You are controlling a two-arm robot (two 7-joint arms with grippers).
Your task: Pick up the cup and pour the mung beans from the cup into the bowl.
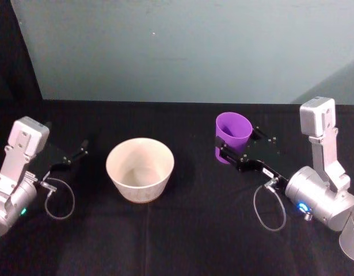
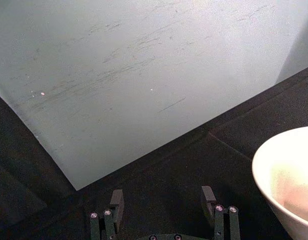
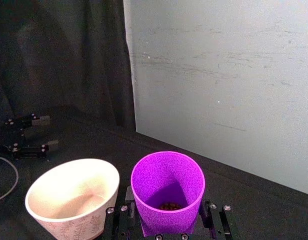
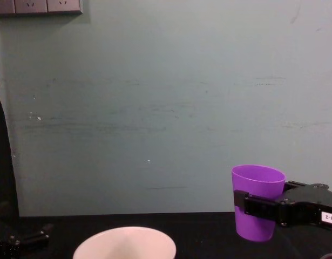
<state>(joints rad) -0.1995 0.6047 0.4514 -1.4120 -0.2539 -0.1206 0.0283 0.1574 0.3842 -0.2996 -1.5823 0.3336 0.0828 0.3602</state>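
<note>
A: Where is your right end effector [image 1: 236, 142]?
B: You have it pinching the purple cup [image 4: 257, 183], upright, mung beans [image 3: 169, 205] at its bottom, near the pale bowl [image 1: 140, 169] and to its right above the black worktop [image 1: 194, 230].
A: And your left end effector [image 2: 162, 196]?
B: Fingers spread, holding nothing, left of the bowl.

Head view: high, tilted forward and down over the table [image 1: 182, 241], with the wall [image 1: 182, 46] at the far edge; takes in the bowl [image 1: 140, 169] and the cup [image 1: 233, 135].
Chest view: low, level, facing the wall; shares the cup and the bowl's rim.
Left wrist view: close above the left gripper [image 2: 164, 202], facing the wall; shares the bowl's edge.
Right wrist view: close behind the cup in the right gripper [image 3: 166, 214], facing far and left; shares the bowl and the left gripper.
</note>
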